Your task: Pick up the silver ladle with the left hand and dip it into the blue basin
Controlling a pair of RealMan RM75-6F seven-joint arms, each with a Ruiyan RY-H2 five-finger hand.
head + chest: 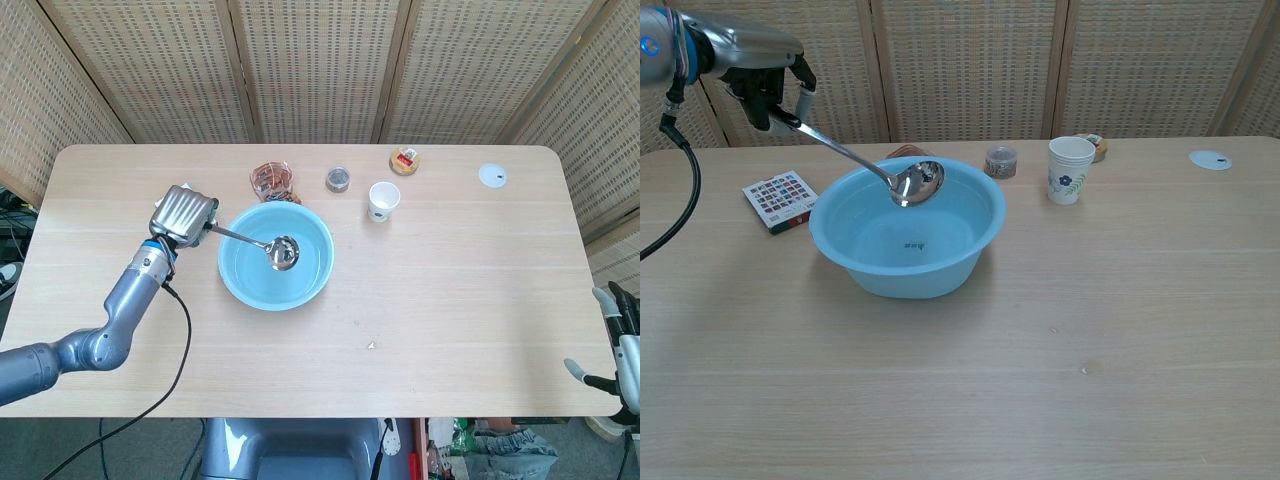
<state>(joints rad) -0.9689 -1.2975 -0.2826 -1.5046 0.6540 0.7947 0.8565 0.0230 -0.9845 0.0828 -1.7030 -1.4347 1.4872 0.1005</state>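
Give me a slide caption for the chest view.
Left hand holds the ladle by its handle, bowl poised over the blue basin, cup beside.

Silver ladle, pale blue basin; white cup with blue flower; multicoloured checked box; light wood table.

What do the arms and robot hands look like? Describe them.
The left arm is smooth silver-grey with a blue band at the wrist and a black cable alongside. The left robot hand has ribbed silver plating and dark fingers. The right robot hand is dark and grey.
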